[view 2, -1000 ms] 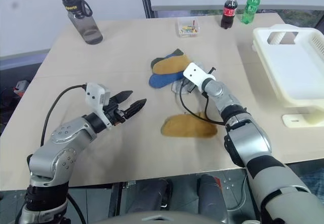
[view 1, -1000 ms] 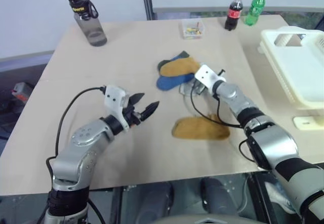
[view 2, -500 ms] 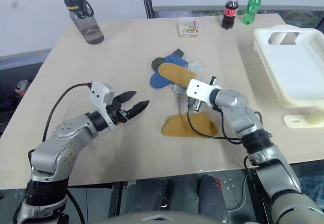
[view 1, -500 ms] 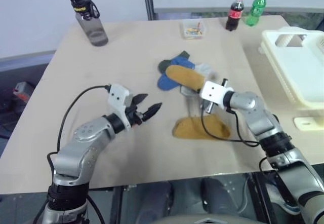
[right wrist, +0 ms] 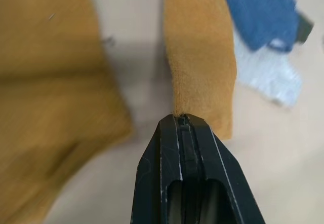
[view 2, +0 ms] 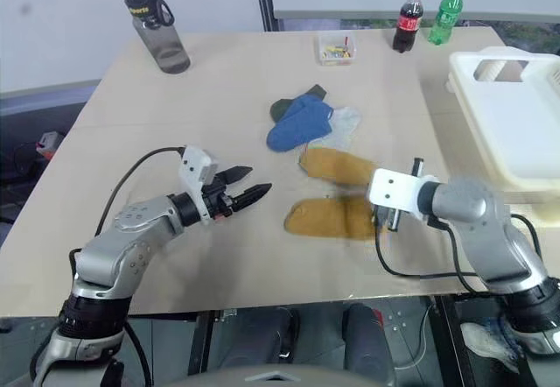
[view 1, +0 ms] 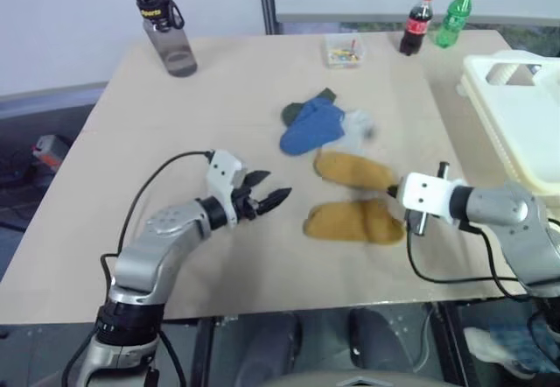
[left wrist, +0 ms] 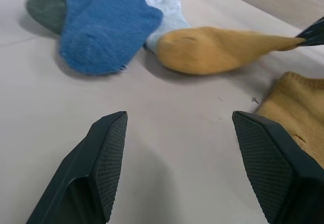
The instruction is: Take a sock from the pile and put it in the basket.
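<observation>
Sock (view 1: 352, 170) dragged off pile (view 1: 319, 123) by closed right hand (view 1: 395, 192); left hand (view 1: 278, 196) open; basket (view 1: 516, 116) interior unseen.

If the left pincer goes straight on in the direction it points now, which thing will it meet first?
Probably the mustard-yellow knit sock held by the right pincer. It lies ahead between the open left pincer fingers; the second yellow sock lies slightly to the side. Depth is uncertain.

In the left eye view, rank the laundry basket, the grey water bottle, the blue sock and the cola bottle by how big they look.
1. basket, clearly largest, though cut off by the picture's edge.
2. and 3. grey water bottle and blue sock: they look alike, so no ranking between them.
4. cola bottle, smallest, but farthest from the camera.
</observation>
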`<state>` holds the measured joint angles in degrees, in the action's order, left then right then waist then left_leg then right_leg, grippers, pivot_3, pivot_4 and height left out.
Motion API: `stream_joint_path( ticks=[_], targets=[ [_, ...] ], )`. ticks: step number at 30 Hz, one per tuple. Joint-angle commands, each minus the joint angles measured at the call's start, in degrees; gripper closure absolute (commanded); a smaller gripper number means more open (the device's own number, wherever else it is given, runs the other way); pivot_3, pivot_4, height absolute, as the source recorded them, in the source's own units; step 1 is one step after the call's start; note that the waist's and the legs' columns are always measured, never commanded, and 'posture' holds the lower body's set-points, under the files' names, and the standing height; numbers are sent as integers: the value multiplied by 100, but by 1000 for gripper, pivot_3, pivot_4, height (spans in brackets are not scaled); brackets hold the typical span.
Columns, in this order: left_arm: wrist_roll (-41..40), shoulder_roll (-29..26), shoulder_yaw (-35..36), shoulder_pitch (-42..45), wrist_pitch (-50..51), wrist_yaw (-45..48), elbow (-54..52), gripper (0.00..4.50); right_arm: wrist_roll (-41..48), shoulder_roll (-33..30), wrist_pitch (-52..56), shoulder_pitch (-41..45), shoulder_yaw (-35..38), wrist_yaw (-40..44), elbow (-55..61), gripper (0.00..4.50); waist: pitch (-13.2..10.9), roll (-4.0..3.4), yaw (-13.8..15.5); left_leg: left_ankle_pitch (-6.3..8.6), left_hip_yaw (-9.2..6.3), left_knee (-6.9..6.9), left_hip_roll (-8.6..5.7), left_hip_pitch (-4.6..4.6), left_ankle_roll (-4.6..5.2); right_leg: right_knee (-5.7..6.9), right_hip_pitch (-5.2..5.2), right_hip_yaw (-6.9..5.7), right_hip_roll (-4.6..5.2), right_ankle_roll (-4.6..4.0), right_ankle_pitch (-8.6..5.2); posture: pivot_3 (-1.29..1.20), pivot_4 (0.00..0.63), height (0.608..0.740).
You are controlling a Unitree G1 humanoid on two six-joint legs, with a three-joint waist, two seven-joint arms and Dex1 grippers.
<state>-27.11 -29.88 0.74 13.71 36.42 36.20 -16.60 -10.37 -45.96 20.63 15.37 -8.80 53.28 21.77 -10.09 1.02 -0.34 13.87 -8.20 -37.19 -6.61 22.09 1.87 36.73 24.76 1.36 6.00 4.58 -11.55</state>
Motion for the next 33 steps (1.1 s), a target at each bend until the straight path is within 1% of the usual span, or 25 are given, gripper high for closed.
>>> stream_joint_path(
  ticks=[1,4,5,8,9,10,13,15,20,22,25,27,30,31,32,33],
  targets=[
    [84,93,-200,224,-25,44,84,954,-46,-241,-304,-112,424,-228,-96,4478,0,0,2,0,0,0,0,0,0,0,0,0,0,0,0,0,150,740],
    [46,261,-373,449,119,20,222,954,-49,-362,-486,-180,482,-266,-337,4478,-1,1,-10,0,3,-1,0,0,0,0,0,3,0,0,0,0,150,740],
    [28,347,-411,554,218,-21,304,954,72,-305,-421,-207,567,-274,-344,4478,-1,1,-8,0,2,-1,0,-1,0,1,0,1,-1,0,0,0,150,740],
    [24,612,-492,876,444,-160,582,954,573,-115,-23,-276,921,-247,-206,3727,-1,2,52,-1,1,-6,0,0,0,0,-3,-2,0,1,0,0,150,740],
    [4,694,-496,966,528,-185,667,954,765,-41,186,-300,1075,-269,-100,3311,-1,2,64,-1,1,-8,0,1,0,1,-3,-1,0,1,0,0,150,740],
    [22,840,-532,1117,599,-251,846,954,1180,-25,657,-411,1304,-111,157,2866,-2,2,70,-1,1,-8,0,1,0,1,-3,-1,0,1,0,0,150,740],
    [122,1261,-660,1525,697,-434,1277,954,2154,172,1705,-594,1873,13,572,2866,-1,2,125,-1,-4,-13,-1,5,-1,1,-3,-4,0,1,1,0,150,740],
    [284,1397,-828,1663,583,-410,1451,954,2390,392,2086,-455,2018,-272,424,2866,0,4,126,-1,-7,-19,-2,11,0,0,-3,-9,1,1,1,0,150,740],
    [635,1679,-1080,1852,275,-439,1867,954,2535,962,2648,185,1941,-1053,-391,2866,1,3,100,-1,3,-18,-1,3,0,3,-3,3,-2,2,1,0,150,740],
    [880,1764,-1237,1892,93,-490,2044,954,2498,1128,2684,411,1837,-1278,-793,2866,1,3,110,-1,1,-17,0,5,0,3,-2,0,-2,1,1,0,150,740],
    [1028,2022,-1185,1969,-98,-702,2329,954,2348,1208,2568,589,1555,-1411,-1312,2866,1,3,116,-1,3,-18,-7,7,0,2,-1,2,3,1,2,0,150,740],
    [1025,2175,-1095,2005,-173,-762,2431,1495,2283,1227,2490,633,1348,-1430,-1555,2812,1,3,118,-1,1,-19,-9,8,0,1,-2,0,5,4,4,0,150,740],
    [1009,2265,-1041,1981,-248,-735,2456,2663,2205,1209,2353,626,1142,-1443,-1723,3613,2,2,111,-1,0,-19,-11,14,0,1,3,1,5,5,4,0,150,740],
    [989,2285,-1020,1965,-247,-721,2447,2996,2184,1187,2325,615,1110,-1453,-1731,3977,2,2,102,-1,1,-19,-10,12,0,1,2,1,5,6,4,0,150,740],
    [972,2298,-1000,1948,-243,-706,2431,3595,2166,1166,2301,603,1093,-1466,-1726,4493,2,2,97,-1,1,-19,-10,12,0,1,2,1,4,6,4,0,150,740],
    [939,2305,-977,1923,-253,-668,2397,4093,2175,1149,2298,593,1110,-1472,-1690,4500,2,2,95,-1,1,-19,-10,11,0,1,2,2,4,6,4,0,150,740]
  ],
)
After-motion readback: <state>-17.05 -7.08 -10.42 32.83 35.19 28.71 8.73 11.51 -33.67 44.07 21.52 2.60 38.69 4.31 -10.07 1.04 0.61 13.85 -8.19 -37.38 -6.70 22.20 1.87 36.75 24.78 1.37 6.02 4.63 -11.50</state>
